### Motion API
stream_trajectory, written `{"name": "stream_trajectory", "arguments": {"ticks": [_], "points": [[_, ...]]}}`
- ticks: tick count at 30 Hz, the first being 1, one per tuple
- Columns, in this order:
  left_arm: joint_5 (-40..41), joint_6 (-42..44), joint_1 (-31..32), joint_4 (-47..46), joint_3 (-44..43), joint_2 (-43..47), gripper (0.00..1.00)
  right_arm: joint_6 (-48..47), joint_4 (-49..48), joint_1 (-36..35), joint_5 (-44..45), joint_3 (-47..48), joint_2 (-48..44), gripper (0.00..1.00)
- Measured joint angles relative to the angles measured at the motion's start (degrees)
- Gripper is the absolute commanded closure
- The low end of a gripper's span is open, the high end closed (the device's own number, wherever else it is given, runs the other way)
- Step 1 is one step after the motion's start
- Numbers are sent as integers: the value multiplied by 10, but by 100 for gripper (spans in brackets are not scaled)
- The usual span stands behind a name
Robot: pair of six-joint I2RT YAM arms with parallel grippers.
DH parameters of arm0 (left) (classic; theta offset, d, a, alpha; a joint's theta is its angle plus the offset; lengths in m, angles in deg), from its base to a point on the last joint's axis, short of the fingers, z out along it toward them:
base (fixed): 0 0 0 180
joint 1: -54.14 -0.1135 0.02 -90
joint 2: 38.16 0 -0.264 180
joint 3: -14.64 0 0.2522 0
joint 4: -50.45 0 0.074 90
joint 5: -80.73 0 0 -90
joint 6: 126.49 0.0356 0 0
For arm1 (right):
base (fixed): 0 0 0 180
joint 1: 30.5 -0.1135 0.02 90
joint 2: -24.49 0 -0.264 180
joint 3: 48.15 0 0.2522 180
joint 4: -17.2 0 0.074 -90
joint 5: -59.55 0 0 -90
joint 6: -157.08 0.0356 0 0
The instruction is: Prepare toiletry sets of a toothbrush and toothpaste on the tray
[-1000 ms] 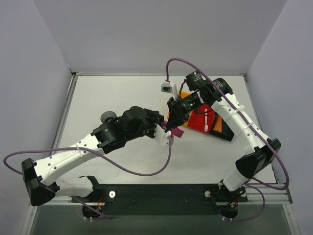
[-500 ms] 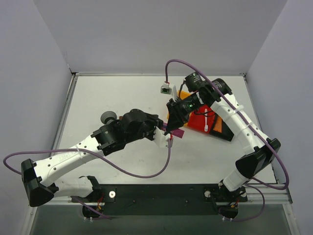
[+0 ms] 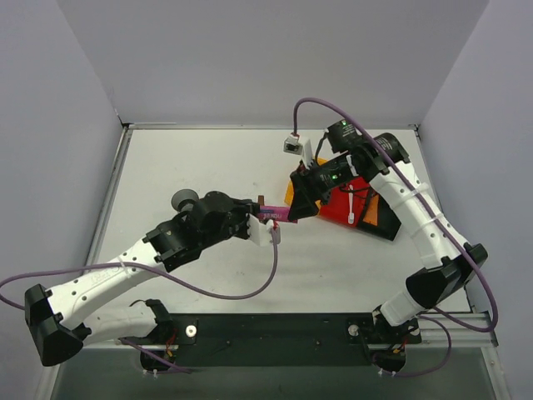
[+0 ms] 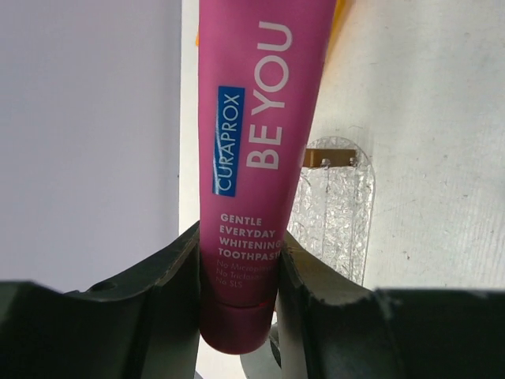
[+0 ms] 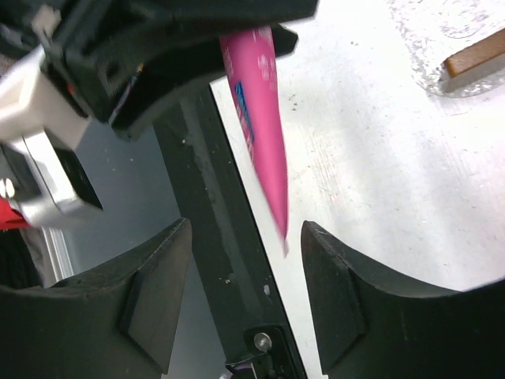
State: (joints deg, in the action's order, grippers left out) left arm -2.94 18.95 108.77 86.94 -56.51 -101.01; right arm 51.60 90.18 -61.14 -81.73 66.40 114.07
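**A:** Two pincers, one tube. What's the left pincer [image 4: 238, 241] doing?

**B:** It's clamped on the pink tube [image 4: 252, 118]. Its fingers [image 4: 158, 284] press both sides just above the cap end. The label reads CURAPROX BE YOU.

**A:** Where's the tube?

**B:** It's off the tabletop [image 4: 442, 118], held in the air. From overhead it sits near the middle and lies roughly level, with the flat end pointing to 3 o'clock.

**A:** And the right pincer [image 5: 245, 223]?

**B:** It's spread wide and gripping nothing. In its own camera the tube's flat end hangs between the two fingers, closer to the one at 3 o'clock. I cannot tell if they touch. A black bar [image 5: 229, 260] runs underneath.

**A:** Tray?

**B:** The tray [image 4: 339, 209] lies on the tabletop, at 4 o'clock of the tube in the left wrist view. It's clear plastic, and a brown wooden block [image 4: 330, 158] shows at its far end. In the right wrist view one block sits in the 2 o'clock corner, well apart from the tube tip. The arms hide the tray in the overhead view.

**A:** Anything else?

**B:** A red bin [image 3: 333, 207] sits at 3 o'clock of the right pincer, partly under the right arm. An orange bin [image 3: 367, 213] is just beside it, further toward 3 o'clock. I cannot tell if the bins touch.
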Motion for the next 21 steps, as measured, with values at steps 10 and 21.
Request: {"name": "stream_trajectory", "arguments": {"ticks": [10,21], "points": [[-24,-115,-70,-47,45,69,100,0,-2,32,13,14,-41,41],[-61,-251,-98,-103,66,101,100,7,-12,32,29,32,-45,40]]}}
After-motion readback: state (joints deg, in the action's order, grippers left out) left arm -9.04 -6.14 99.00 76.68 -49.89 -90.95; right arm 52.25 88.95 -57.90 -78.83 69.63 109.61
